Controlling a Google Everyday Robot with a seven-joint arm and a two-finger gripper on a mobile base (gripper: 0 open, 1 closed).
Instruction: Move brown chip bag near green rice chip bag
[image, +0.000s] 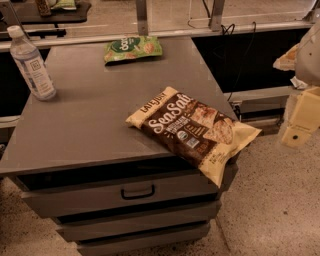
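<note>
The brown chip bag (192, 129) lies flat at the front right corner of the grey cabinet top (95, 112). It is dark brown with cream ends and white "Sea Salt" script, and its right end hangs over the edge. The green rice chip bag (132, 48) lies flat at the far edge of the top, well apart from the brown bag. My gripper (300, 117) is at the right edge of the view, off the cabinet and to the right of the brown bag, holding nothing that I can see.
A clear water bottle (31, 62) stands upright at the far left of the top. The cabinet has drawers (137, 192) in front. A rail and black cables (235, 35) run behind it. Speckled floor (280, 200) lies to the right.
</note>
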